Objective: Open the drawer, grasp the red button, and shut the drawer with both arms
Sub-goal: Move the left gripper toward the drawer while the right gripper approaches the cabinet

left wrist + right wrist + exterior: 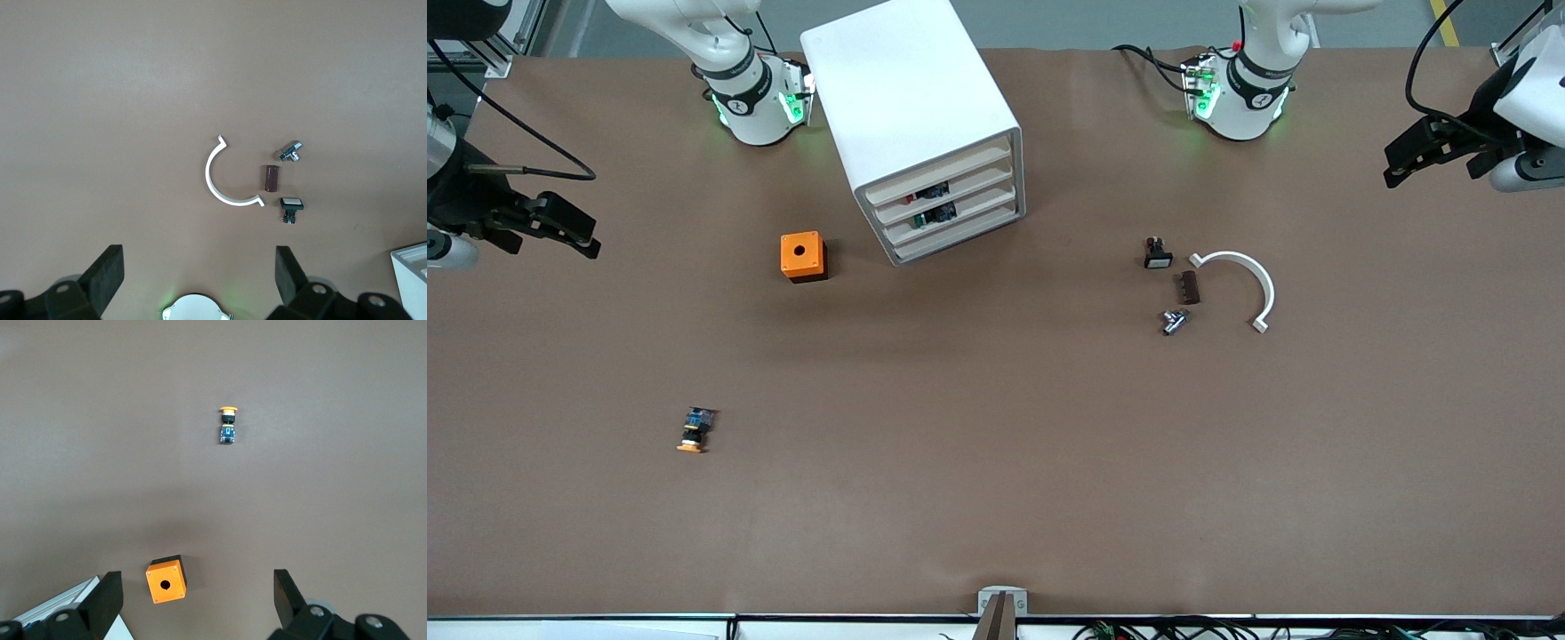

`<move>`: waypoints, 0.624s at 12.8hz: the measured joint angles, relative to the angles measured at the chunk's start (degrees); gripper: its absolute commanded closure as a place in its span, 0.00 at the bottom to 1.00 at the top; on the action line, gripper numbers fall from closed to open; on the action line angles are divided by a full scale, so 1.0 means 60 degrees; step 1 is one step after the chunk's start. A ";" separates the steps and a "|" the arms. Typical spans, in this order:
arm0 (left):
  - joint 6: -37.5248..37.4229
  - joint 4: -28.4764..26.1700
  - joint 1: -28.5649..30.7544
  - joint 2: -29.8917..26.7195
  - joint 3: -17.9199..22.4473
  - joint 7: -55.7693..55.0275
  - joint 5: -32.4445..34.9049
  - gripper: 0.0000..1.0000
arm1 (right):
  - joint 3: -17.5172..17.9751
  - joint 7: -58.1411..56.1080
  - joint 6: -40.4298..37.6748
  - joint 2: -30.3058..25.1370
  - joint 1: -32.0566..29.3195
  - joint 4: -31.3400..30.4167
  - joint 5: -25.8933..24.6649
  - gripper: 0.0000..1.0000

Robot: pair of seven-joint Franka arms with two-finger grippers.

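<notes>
The white cabinet (911,107) stands between the two arm bases with all its cream-fronted drawers (971,184) pushed in. Small red and blue parts (925,193) show through the gaps of two middle drawers; I cannot tell for sure which is the red button. My right gripper (574,227) is open and empty, high over the right arm's end of the table; its fingers (107,597) frame the orange cube. My left gripper (1405,160) is open and empty, high over the left arm's end; its fingers (288,270) show in its wrist view.
An orange cube with a round hole (803,256) sits beside the cabinet. An orange-yellow capped button (694,430) lies nearer the front camera. A white half ring (1249,277), a brown block (1190,287), a black switch (1157,253) and a metal fitting (1174,321) lie toward the left arm's end.
</notes>
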 measured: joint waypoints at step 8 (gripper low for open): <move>0.0045 0.0402 -0.0010 0.1322 0.0000 0.0000 0.0001 0.00 | 0.0007 -0.0015 0.0032 -0.0001 0.0001 0.0006 -0.0002 0.00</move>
